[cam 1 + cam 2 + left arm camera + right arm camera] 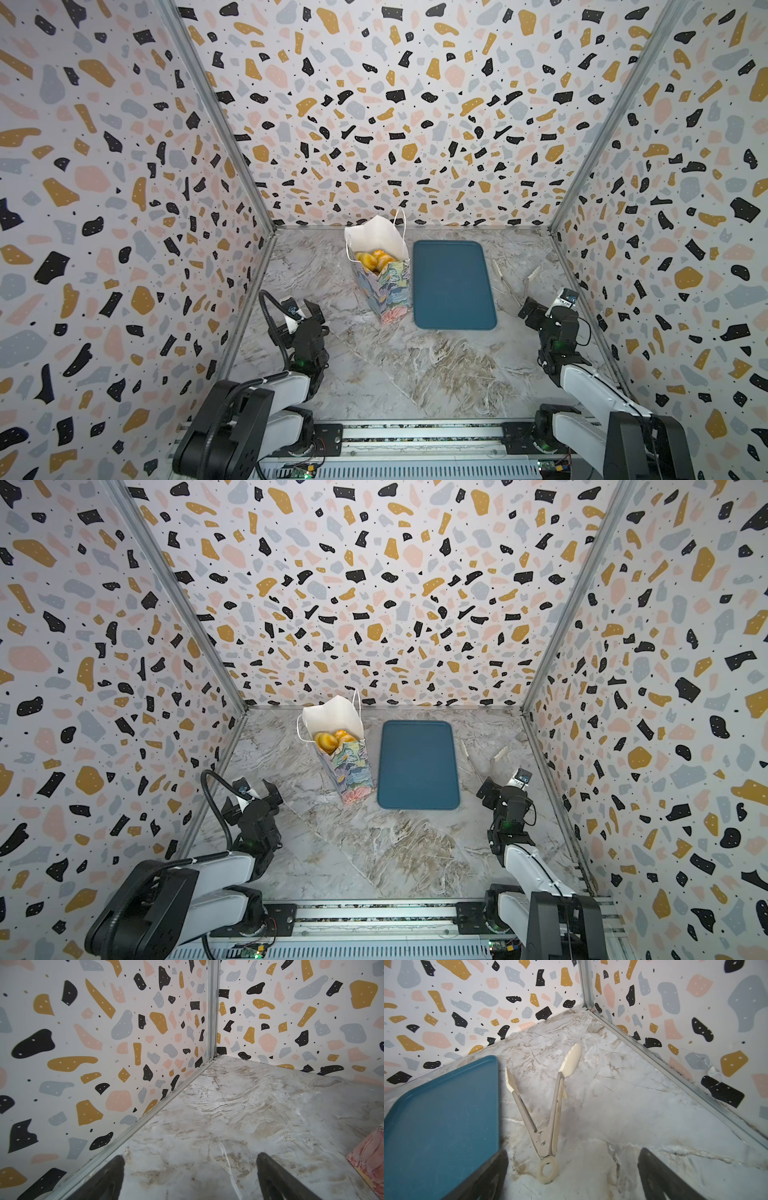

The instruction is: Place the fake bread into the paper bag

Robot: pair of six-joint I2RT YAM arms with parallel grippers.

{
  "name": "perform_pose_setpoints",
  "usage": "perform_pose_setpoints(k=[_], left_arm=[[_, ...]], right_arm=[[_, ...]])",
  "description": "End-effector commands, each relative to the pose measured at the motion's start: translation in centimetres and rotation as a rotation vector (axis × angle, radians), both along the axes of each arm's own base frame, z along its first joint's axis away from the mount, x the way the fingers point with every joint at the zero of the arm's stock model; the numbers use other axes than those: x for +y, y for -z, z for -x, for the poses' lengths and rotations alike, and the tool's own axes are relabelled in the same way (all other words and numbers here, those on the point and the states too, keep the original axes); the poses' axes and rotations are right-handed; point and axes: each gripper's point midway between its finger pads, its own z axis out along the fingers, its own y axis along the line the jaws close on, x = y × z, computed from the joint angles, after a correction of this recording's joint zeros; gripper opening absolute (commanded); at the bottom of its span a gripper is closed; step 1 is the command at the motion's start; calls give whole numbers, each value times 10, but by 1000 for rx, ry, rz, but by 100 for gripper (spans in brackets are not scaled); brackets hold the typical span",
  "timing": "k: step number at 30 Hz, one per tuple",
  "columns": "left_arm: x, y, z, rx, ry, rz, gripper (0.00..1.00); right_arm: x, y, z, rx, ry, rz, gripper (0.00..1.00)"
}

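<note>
Several fake bread pieces [373, 260] inside paper bag [388, 291]

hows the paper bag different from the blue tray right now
The paper bag stands upright; the tray lies flat. The bag holds bread; the tray holds nothing. The bag is floral-printed, the tray plain blue. Both sit side by side on the table.

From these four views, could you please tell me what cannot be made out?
- The fake bread: its count, in both top views; the walls of the paper bag hide all but the top pieces.
- The paper bag, left wrist view: only a pink corner shows, cut off by the frame edge.
- The blue tray, right wrist view: cut off by the frame edge.
- The tongs: too small and pale in both top views.
</note>
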Motion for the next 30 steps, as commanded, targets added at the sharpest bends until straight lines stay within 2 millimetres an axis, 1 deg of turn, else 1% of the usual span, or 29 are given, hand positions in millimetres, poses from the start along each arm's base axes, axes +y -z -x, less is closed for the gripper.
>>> perform_pose_setpoints(k=[1, 2, 5, 8, 10, 14, 18, 21, 26, 28, 30], left_arm=[[-7, -19, -12, -91, 54, -6, 99], [-11, -17, -15, -72, 79, -10, 99], [-13, -16, -19, -65, 92, -14, 100], [-17, -11, -24, -45, 114, -16, 100], [-14, -11, -22, -60, 103, -22, 100], [-16, -8, -24, -49, 116, -17, 100], [-16, -7, -24, -45, 115, -16, 100], [-16, -7, -24, -44, 116, -16, 100], [-16, -7, -24, -44, 116, -16, 99], [-15, -7, -24, -44, 115, -16, 99], [-16, -7, -25, -44, 117, -16, 100]], right_arm=[[-8, -17, -3, -83, 42, 48, 99], [-8, -18, -3, -97, 41, 51, 99], [-6, -22, -4, -127, 22, 62, 99], [-9, -21, -6, -130, 33, 86, 99], [-11, -20, -6, -141, 44, 99, 99], [-4, -21, -10, -188, -5, 116, 99], [0, -11, -14, -177, -26, 108, 99], [2, -10, -18, -165, -39, 118, 99], [3, -3, -33, -102, -50, 119, 99], [2, -2, -35, -93, -40, 125, 99], [0, -7, -32, -119, -29, 147, 99]])
